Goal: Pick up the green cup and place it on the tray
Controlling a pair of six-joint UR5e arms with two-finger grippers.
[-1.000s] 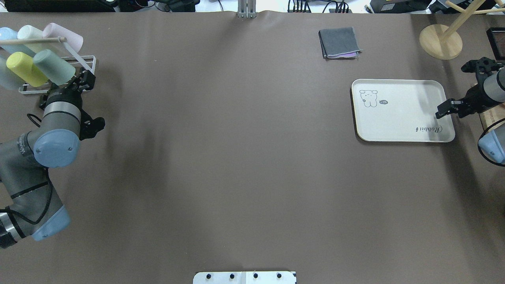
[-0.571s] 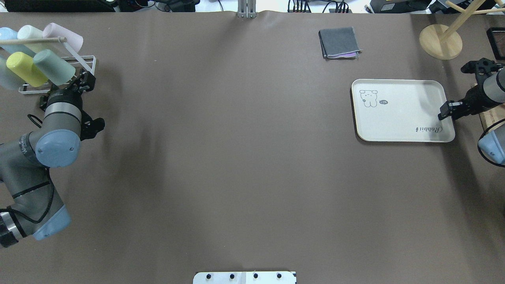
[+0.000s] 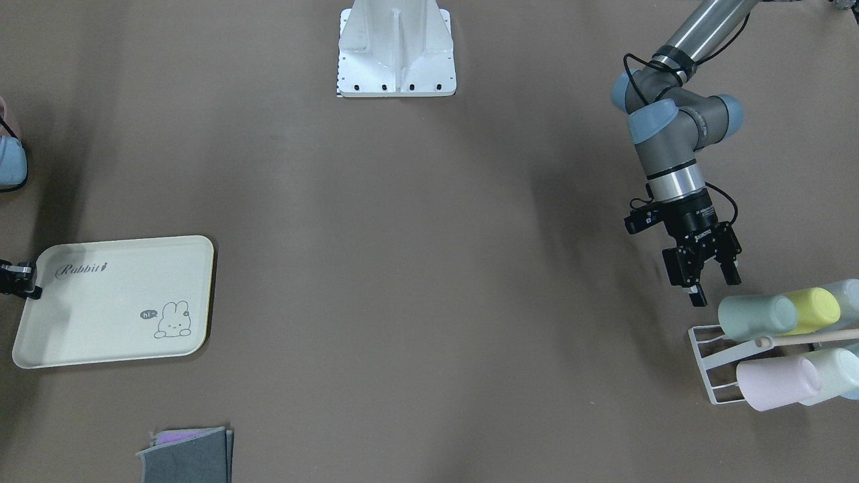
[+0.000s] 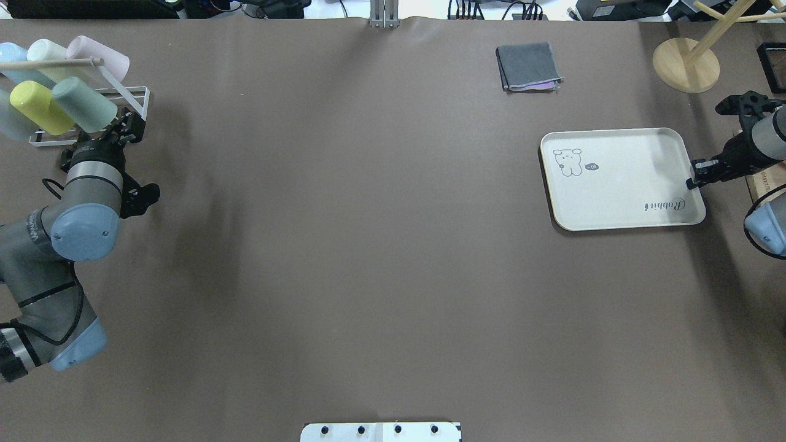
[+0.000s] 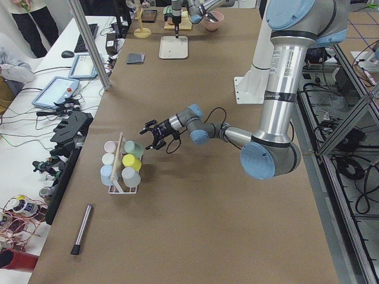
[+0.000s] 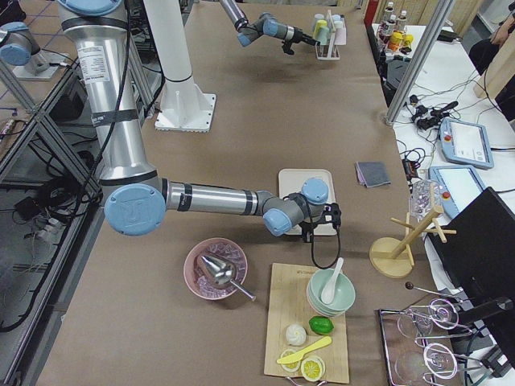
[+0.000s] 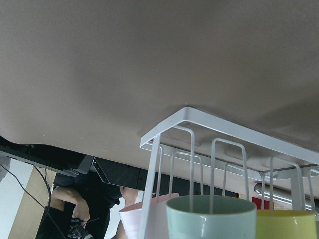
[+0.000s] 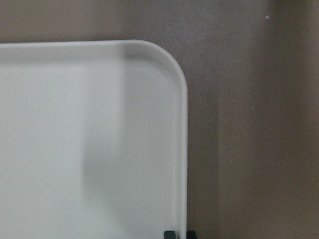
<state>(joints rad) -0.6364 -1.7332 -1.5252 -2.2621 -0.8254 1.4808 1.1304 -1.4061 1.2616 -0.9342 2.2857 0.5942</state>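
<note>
The green cup [image 4: 86, 104] lies on its side on the white wire rack [image 4: 132, 98] at the far left; it also shows in the front view [image 3: 755, 316] and, rim towards the camera, in the left wrist view [image 7: 209, 219]. My left gripper [image 4: 126, 127] is open and empty just in front of the cup's rim, apart from it [image 3: 715, 287]. The cream tray [image 4: 620, 184] lies flat at the right. My right gripper [image 4: 694, 178] is shut on the tray's right rim [image 8: 182, 149], its fingers straddling the edge.
The rack also holds a yellow cup [image 4: 37, 107], a pink cup [image 4: 101, 55], a whitish-mint cup [image 4: 46, 52] and pale blue cups. A folded grey cloth [image 4: 528, 66] and a wooden stand [image 4: 686, 64] sit at the back right. The robot base plate [image 3: 396, 54] is at the middle of the table's front edge.
The tray has slid a little to the left and turned slightly, with my right gripper at its rim. My left gripper has crept closer to the rack.
</note>
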